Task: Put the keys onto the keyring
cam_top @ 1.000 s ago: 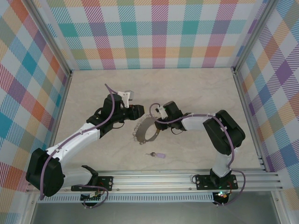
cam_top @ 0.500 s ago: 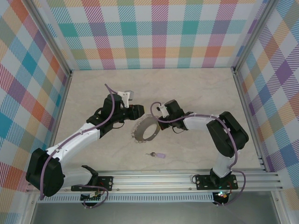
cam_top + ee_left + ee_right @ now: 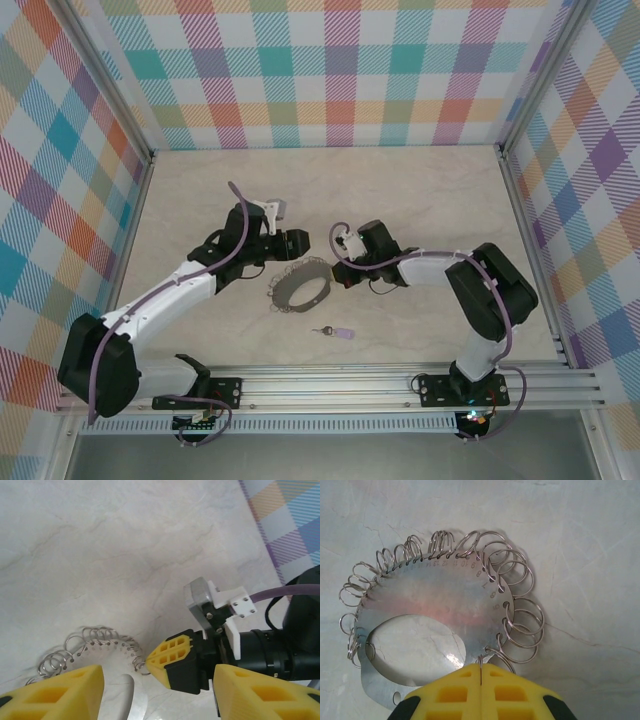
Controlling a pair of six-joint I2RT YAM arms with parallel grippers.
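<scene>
Right gripper (image 3: pixel 480 674) clenched on the rim of the large silvery metal keyring (image 3: pixel 435 592) edged with wire loops; stamped numerals by its holes mostly illegible. Left gripper (image 3: pixel 297 243) released, just beside it. Tiny dark key with lilac tag (image 3: pixel 334 331) lies apart on the pale marbled table (image 3: pixel 200 190).

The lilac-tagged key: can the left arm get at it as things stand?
Probably yes. The key lies alone on bare table, on the near side of the keyring. The left gripper is open and empty, though the ring, held by the right gripper, lies between.
</scene>
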